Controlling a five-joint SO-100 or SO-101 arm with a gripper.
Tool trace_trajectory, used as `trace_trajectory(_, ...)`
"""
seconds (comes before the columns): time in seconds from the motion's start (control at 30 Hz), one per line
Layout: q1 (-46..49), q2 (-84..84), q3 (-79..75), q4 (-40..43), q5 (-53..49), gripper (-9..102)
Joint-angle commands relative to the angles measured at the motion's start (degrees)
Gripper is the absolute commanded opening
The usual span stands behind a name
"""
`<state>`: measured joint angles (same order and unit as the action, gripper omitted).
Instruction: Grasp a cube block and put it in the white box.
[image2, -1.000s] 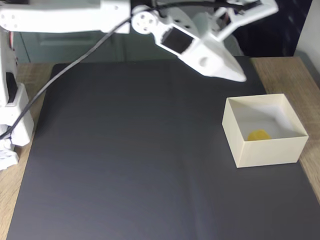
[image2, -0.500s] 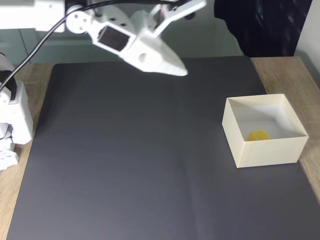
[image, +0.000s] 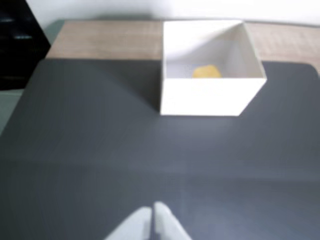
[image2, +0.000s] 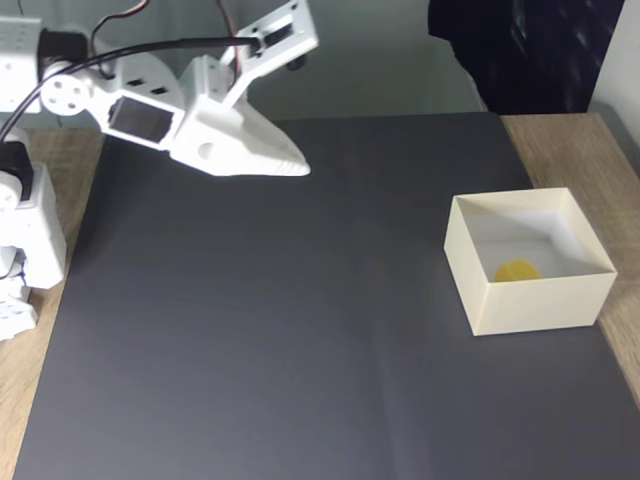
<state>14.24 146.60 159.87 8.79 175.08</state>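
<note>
The yellow cube block (image2: 518, 270) lies inside the white box (image2: 530, 304) at the right of the black mat; in the wrist view the cube block (image: 206, 72) shows just over the rim of the box's near wall. My white gripper (image2: 296, 165) hangs above the mat's upper left part, far left of the box, its fingers together and holding nothing. In the wrist view the gripper (image: 152, 212) tips meet at the bottom edge.
A black mat (image2: 250, 330) covers most of the wooden table (image2: 575, 150). The arm's white base (image2: 25, 250) stands at the left edge. A dark object (image2: 520, 50) sits behind the table at upper right.
The arm has swung left across the back of the mat, away from the box. The cube stays in the box.
</note>
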Motion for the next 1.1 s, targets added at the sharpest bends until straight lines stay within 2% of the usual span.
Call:
trace_trajectory(0.0, 0.62, 6.68, 2.37, 1.32, 0.09, 0)
trace_trajectory(0.17, 0.62, 17.67, 7.91, 7.38, 0.18, 0)
trace_trajectory(0.47, 0.88, 41.22, 16.88, 24.87, 0.18, 0)
trace_trajectory(0.77, 1.14, 41.22, 18.63, 27.16, 0.18, 0)
trace_trajectory(1.07, 0.97, 41.31, 20.74, 37.97, -0.62, 0)
